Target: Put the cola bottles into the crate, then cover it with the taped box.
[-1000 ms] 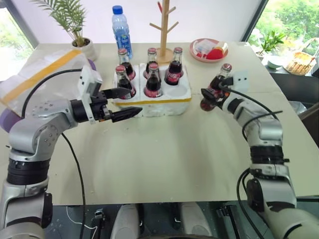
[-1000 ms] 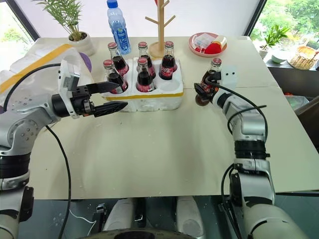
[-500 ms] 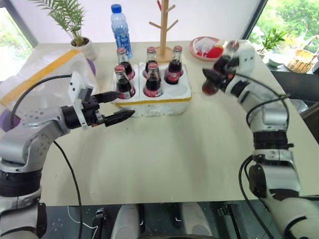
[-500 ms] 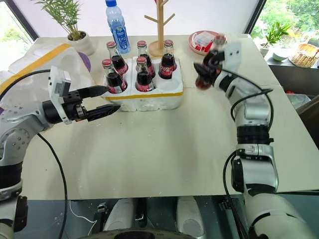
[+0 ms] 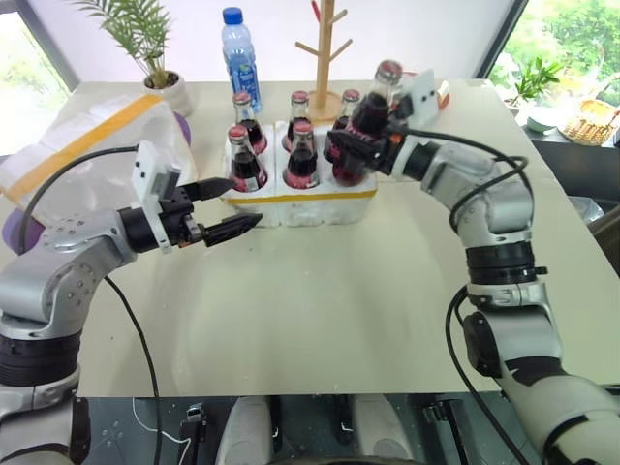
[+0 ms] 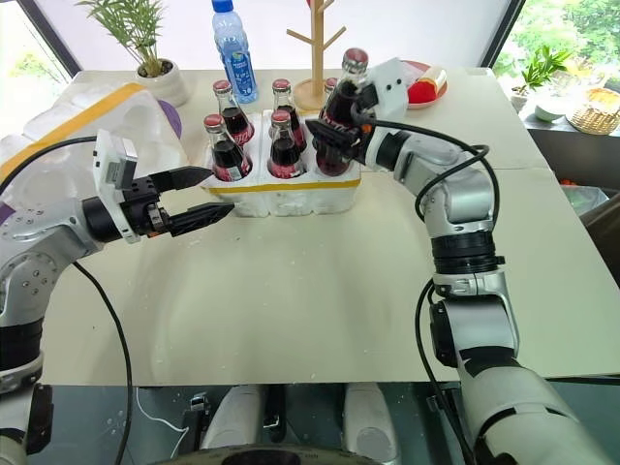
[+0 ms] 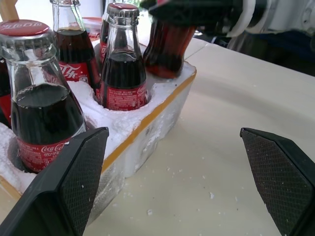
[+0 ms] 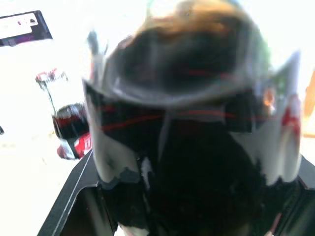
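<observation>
styrofoam taped box [image 5: 68, 145] sits at the table's [image 5: 320, 291] left edge: bulky, light, slick in its plastic wrap, so i'd take it by two opposite sides with both arms, gently, since foam dents. left gripper [image 5: 225, 205] hangs level just in front of the crate's left front corner, fingers spread wide, holding nothing. crate [image 5: 300, 201] stands toward the table's back edge, mid-width; five cola bottles [image 5: 248, 160] sit upright in its wells. it's light foam and will probably slide if nudged, so a hand bracing it looks sensible. right gripper [image 6: 334, 124] is clamped on the sixth bottle [image 6: 341, 107], held tilted over the crate's right front well, base not yet seated. glass is heavy for its size, smooth, breakable; grip on the lower body just below the label looks right. lower it straight down.
</observation>
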Controlling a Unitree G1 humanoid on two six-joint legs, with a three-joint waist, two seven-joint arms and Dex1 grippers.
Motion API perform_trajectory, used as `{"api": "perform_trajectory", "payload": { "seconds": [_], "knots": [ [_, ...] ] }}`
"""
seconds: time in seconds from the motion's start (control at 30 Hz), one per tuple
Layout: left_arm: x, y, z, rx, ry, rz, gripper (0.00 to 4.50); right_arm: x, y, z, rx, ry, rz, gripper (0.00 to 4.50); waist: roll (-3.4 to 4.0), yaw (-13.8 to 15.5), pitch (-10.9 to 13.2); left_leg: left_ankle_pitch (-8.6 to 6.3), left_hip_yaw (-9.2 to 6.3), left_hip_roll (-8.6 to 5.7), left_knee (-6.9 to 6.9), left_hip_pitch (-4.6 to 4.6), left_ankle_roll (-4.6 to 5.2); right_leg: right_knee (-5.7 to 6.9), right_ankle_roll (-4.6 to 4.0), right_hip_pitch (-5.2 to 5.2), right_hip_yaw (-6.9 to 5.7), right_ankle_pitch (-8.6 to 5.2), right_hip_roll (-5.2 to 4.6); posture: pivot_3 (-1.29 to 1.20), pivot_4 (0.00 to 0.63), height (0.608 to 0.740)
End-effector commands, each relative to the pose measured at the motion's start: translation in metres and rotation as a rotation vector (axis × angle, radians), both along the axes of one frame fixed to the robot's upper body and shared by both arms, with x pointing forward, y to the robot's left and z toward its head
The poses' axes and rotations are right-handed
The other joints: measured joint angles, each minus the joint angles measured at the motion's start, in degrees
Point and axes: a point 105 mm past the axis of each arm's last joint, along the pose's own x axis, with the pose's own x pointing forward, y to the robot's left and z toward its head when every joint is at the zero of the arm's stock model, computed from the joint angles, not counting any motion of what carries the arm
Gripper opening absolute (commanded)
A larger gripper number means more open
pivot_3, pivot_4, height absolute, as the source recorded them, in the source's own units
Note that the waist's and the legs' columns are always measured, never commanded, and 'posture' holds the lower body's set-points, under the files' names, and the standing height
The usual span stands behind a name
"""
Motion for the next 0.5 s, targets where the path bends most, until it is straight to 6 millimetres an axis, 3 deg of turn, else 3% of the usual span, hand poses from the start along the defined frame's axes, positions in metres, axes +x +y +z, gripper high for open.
{"api": "perform_trajectory", "payload": {
  "seconds": [0.03,0.17,0.2,0.27,0.37,0.5],
  "knots": [
    [-0.005,0.001,0.013,0.002,-0.059,0.002,4.50,0.010,0.006,0.009,-0.036,-0.056,-0.037,2.82,0.00,-0.1,0.0,0.00,0.00,0.00,0.00,0.00,0.00,0.01,0.00,0.00,0.00,0.00,0.01,0.00,0.150,0.740],
    [-0.006,0.003,0.015,0.004,-0.060,0.006,4.50,0.028,0.001,-0.019,-0.166,-0.002,-0.122,2.82,-0.02,-0.2,0.0,0.01,0.01,-0.02,0.00,0.01,-0.01,0.01,0.00,-0.02,0.01,0.00,0.03,0.00,0.150,0.740],
    [-0.007,0.003,0.016,0.004,-0.061,0.006,4.50,0.030,0.000,-0.023,-0.174,0.008,-0.129,3.88,-0.03,-0.2,0.0,0.01,-0.01,-0.01,0.00,0.01,-0.02,0.01,0.00,0.00,0.00,0.00,0.04,0.00,0.150,0.740],
    [-0.007,0.004,0.018,0.006,-0.066,0.009,4.50,0.031,0.000,-0.024,-0.179,0.011,-0.125,4.43,-0.08,-0.2,-0.1,0.02,0.00,0.00,0.01,0.06,-0.04,0.03,0.00,0.04,0.01,0.00,0.00,0.00,0.150,0.740],
    [-0.009,0.009,0.025,-0.002,-0.082,0.030,4.50,0.021,0.000,-0.014,-0.147,0.000,-0.067,4.43,-0.09,-0.2,-0.1,0.02,-0.01,0.01,0.01,0.08,-0.04,0.03,0.00,0.06,0.00,0.00,0.00,0.00,0.150,0.740],
    [-0.021,0.033,0.037,0.024,-0.108,0.110,4.50,-0.005,-0.019,0.010,-0.099,-0.009,0.017,4.43,-0.07,-0.1,0.0,0.02,-0.07,0.09,-0.02,0.02,-0.04,0.00,-0.01,0.01,-0.01,0.00,0.01,0.00,0.150,0.740]
  ]
}}
